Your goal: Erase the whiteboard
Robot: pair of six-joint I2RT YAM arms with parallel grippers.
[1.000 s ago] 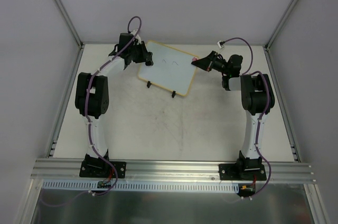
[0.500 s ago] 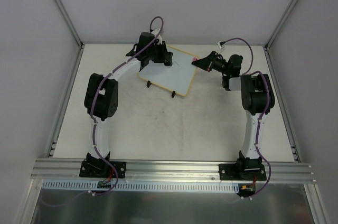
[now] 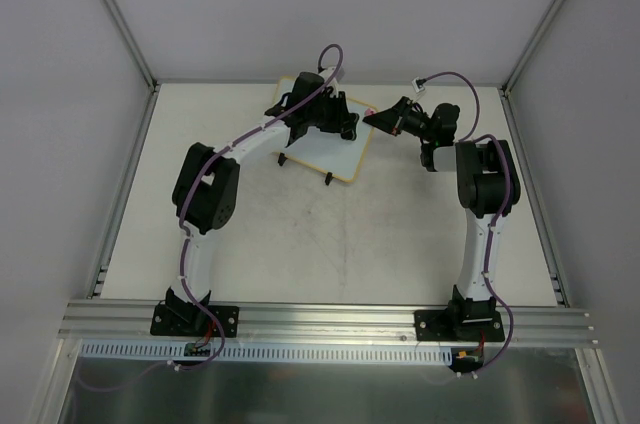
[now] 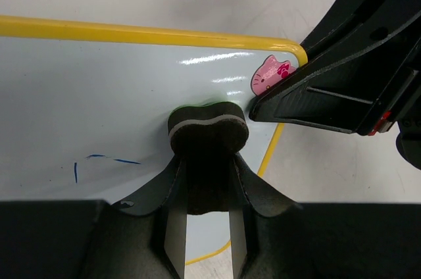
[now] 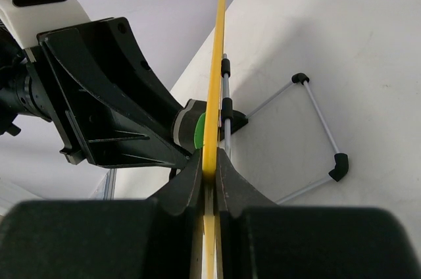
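Note:
The whiteboard point(image 3: 335, 156) stands tilted at the back of the table; its frame looks yellow in the left wrist view point(image 4: 131, 31). A pink cat sticker point(image 4: 269, 74) sits at its corner. Some faint blue marks remain on the white surface. My left gripper point(image 3: 335, 124) is shut on a dark felt eraser point(image 4: 207, 127) with a green wiping face, pressed on the board near the sticker. My right gripper point(image 3: 375, 119) is shut on the board's edge point(image 5: 214, 95) and holds it steady. The eraser point(image 5: 191, 127) also shows in the right wrist view, behind the frame.
The board's wire stand with black feet point(image 5: 316, 127) rests on the table behind it. Two small black feet point(image 3: 328, 179) show at the board's front edge. Grey walls and metal posts point(image 3: 120, 24) enclose the table.
My left arm has swept the eraser to the right across the board, from its left edge to near the right corner. Some blue marks in the middle remain. The right arm has not moved.

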